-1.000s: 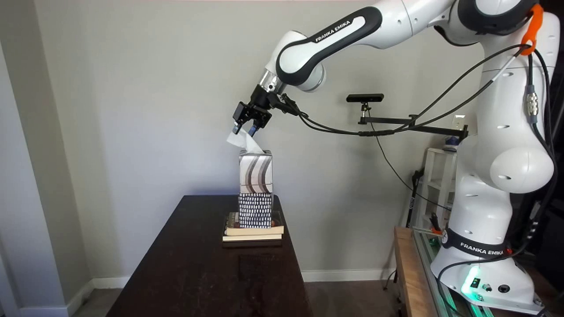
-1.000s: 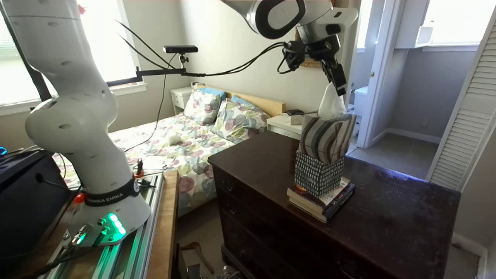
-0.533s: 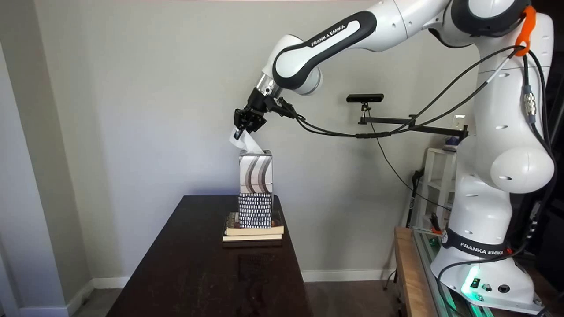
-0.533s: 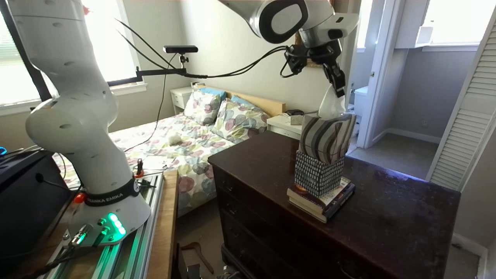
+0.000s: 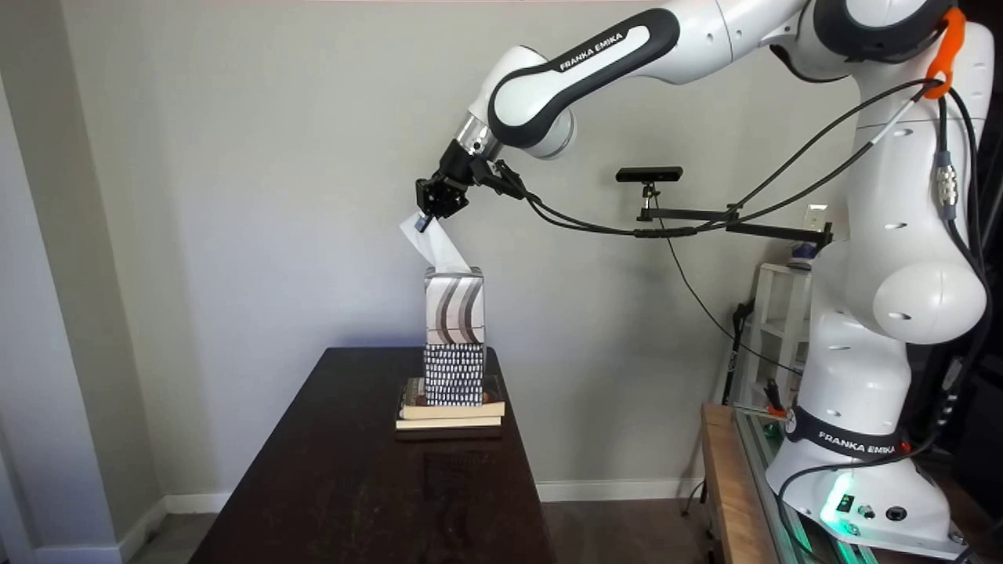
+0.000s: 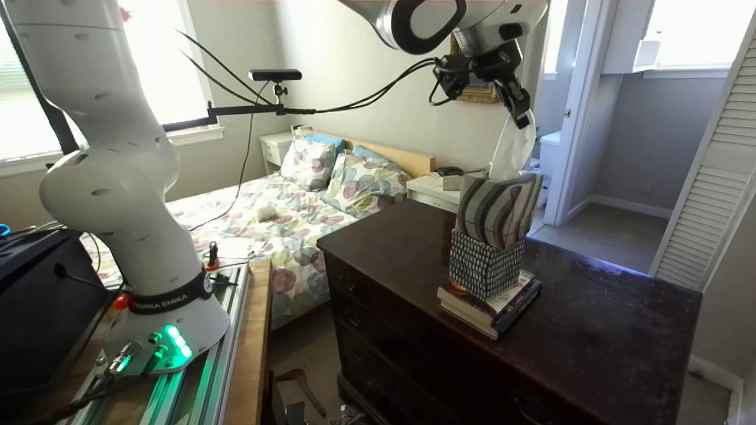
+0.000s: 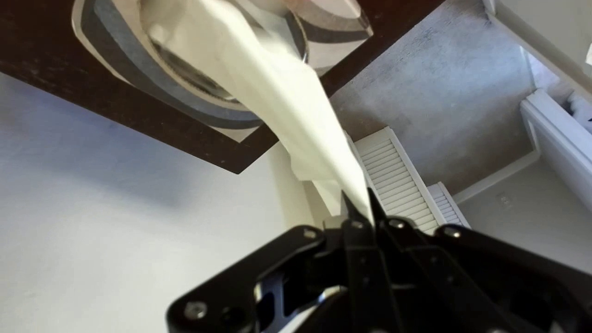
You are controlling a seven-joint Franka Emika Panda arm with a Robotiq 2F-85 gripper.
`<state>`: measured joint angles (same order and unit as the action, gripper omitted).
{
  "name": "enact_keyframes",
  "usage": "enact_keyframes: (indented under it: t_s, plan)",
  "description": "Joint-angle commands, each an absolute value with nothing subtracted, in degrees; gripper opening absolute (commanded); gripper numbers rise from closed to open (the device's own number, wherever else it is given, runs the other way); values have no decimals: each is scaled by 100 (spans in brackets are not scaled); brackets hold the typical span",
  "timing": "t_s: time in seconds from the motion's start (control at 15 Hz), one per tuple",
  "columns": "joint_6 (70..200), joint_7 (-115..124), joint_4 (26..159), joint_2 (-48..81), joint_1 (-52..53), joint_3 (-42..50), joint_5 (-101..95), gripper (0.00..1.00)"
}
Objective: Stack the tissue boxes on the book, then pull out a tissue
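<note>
One white tissue (image 7: 300, 106) is clamped in your hand (image 7: 360, 203), running down into the striped tissue box (image 5: 454, 307) below it. Expect light, soft, easily torn paper; grip near its upper end and draw smoothly.

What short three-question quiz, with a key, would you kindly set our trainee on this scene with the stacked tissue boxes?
1. True or false: the lower tissue box rests on books.
2. Multiple choice: the upper tissue box shows A) wavy stripes, B) polka dots, C) no pattern.
3. Fill the gap: the gripper is closed on a white ____.

Key: 1. True. 2. A. 3. tissue.
</note>
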<state>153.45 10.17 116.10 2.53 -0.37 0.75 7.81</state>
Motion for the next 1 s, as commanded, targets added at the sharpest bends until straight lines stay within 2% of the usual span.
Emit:
enact_keyframes:
  t_s: [0.0, 0.93]
  plan:
    - [15468, 1253, 11653, 93, -17, 76, 562, 0]
    - [15756, 1497, 11583, -187, -21, -3, 260, 0]
